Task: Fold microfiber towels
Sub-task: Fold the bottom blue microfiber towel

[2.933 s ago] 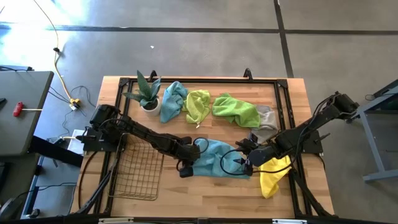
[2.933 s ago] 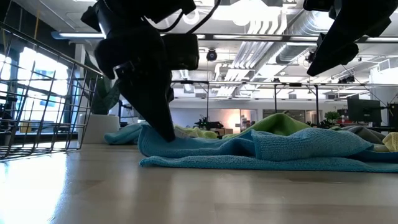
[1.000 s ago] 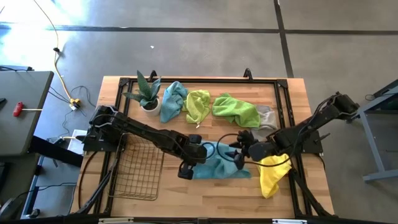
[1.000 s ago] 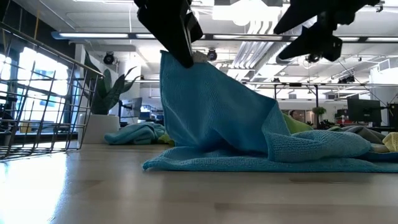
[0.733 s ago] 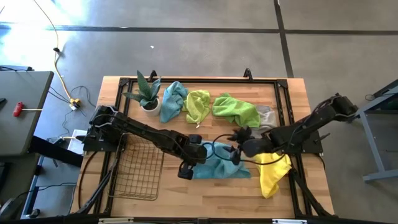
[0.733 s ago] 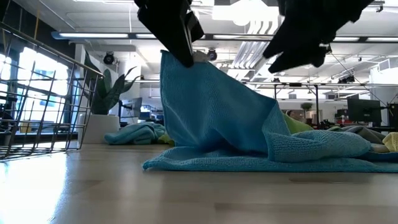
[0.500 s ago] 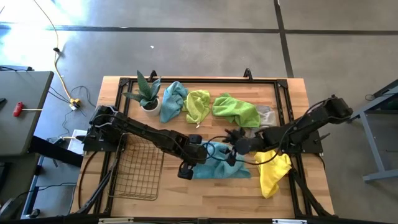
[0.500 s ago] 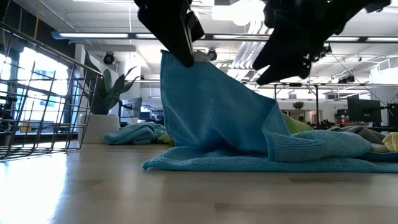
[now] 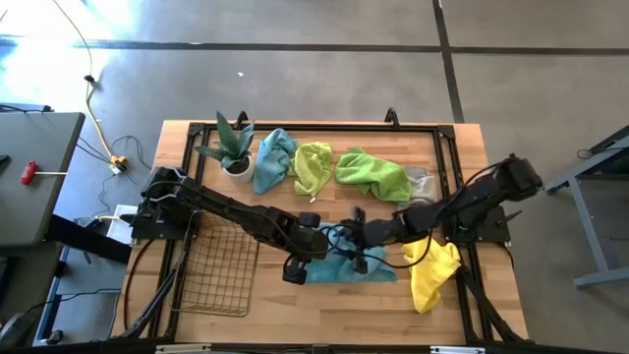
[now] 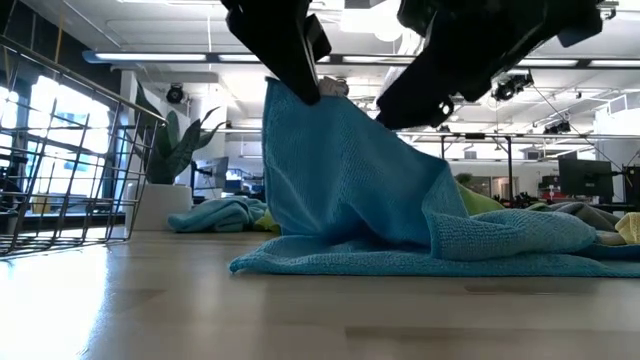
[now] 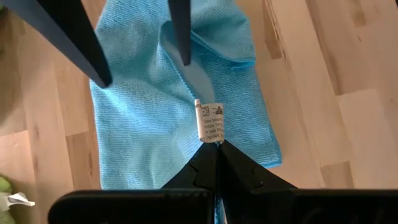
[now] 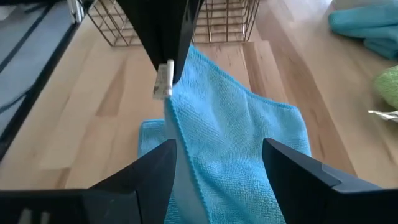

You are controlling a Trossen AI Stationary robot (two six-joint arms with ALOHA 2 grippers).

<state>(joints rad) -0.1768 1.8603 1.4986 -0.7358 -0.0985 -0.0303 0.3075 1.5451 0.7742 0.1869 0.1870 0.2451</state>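
While my left pincer [image 11: 214, 144] keeps the teal towel's [image 10: 350, 190] corner pinched aloft over the worktop's middle, my right pincer [image 12: 214, 163], fingers apart, has closed in to grab it.

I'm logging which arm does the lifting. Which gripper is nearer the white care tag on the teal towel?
Left. The left gripper is shut on the teal towel at the white care tag. The right gripper is open, approaching the raised edge just short of the tag.

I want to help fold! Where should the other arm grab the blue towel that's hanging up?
Probably the raised edge of the blue towel just below the left end effector, coming from the right with the open right end effector. That edge hangs free off the table.
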